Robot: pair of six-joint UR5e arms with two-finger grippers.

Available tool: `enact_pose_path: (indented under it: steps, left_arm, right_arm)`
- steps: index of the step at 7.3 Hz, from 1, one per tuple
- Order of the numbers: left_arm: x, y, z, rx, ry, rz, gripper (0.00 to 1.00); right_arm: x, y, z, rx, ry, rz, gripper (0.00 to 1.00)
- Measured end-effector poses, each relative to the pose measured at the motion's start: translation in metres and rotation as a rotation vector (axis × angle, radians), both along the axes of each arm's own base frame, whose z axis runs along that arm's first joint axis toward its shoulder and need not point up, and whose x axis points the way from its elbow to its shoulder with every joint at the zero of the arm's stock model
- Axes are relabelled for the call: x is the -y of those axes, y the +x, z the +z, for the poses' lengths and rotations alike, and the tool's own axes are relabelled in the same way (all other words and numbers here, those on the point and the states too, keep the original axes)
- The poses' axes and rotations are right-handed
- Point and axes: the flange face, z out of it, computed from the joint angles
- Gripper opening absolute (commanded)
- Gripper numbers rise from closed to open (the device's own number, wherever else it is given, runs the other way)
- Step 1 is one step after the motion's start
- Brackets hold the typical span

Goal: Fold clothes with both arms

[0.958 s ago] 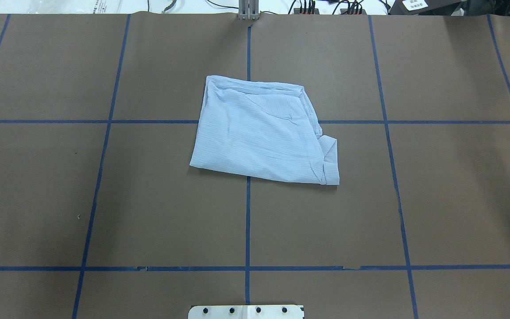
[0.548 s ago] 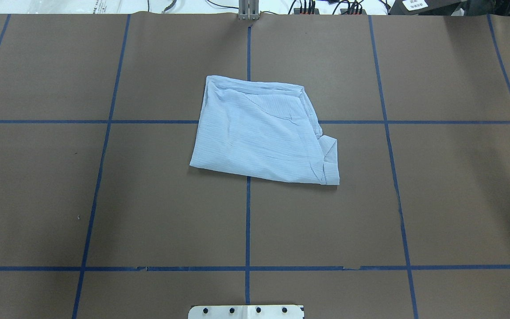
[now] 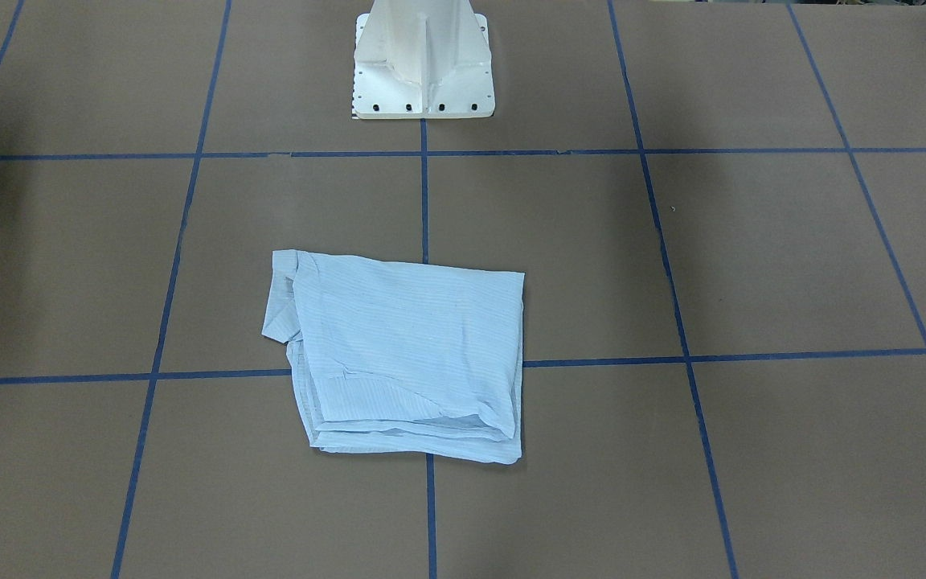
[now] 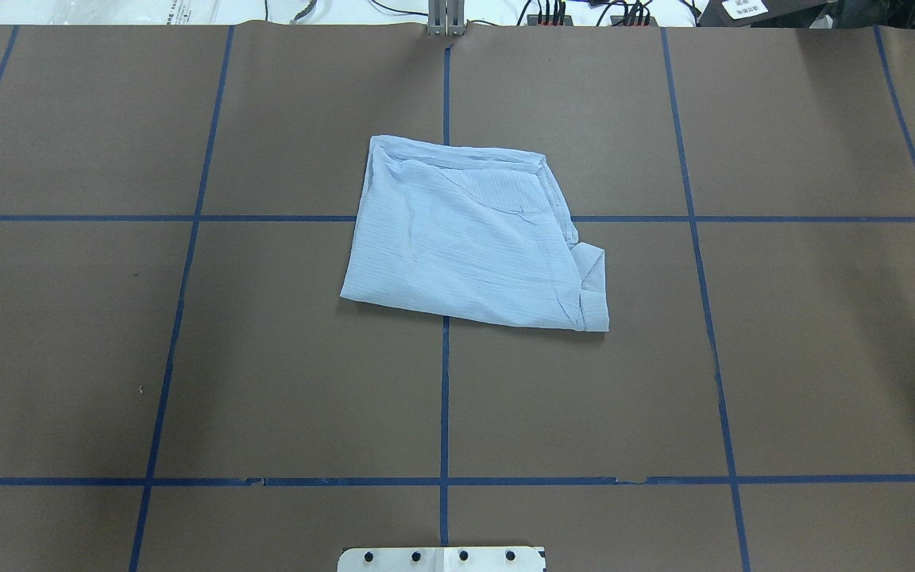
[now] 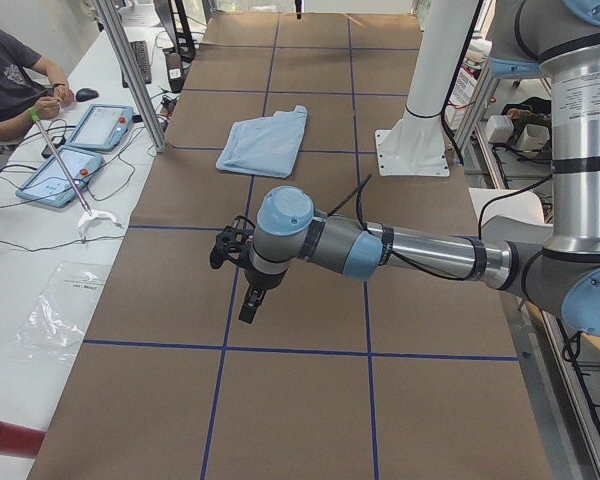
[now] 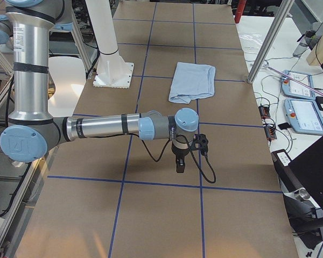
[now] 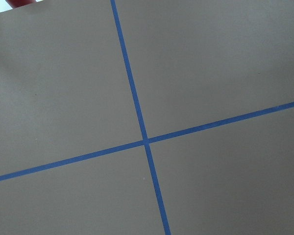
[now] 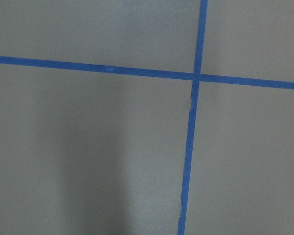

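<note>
Grippers first: the left gripper [image 5: 248,305] and the right gripper [image 6: 179,161] each hang over bare table [image 4: 267,381], far out to either side of the white pedestal [image 3: 423,72]. Neither carries anything, though from these side-on looks I cannot tell how wide either stands. Straight out in front of the pedestal, well apart from both, the light blue shirt [image 4: 469,238] lies flat as a compact layered rectangle, so the folding looks finished or nearly so, with perhaps the loose corner flap toward the right arm's side left to tidy.
</note>
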Motion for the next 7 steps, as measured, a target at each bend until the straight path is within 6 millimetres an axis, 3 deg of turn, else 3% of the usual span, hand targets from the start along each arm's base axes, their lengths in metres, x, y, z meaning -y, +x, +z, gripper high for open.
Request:
enact_pose_path:
  steps: [4,7]
  left_arm:
    - [-0.003,0.002,-0.017,-0.031,0.02,0.006,0.99]
    - [-0.001,0.003,-0.004,-0.034,-0.002,0.006,0.99]
  right_arm:
    - [-0.003,-0.001,0.003,0.014,-0.006,-0.004,1.0]
    - [0.002,-0.002,0.006,0.008,-0.011,-0.003,1.0]
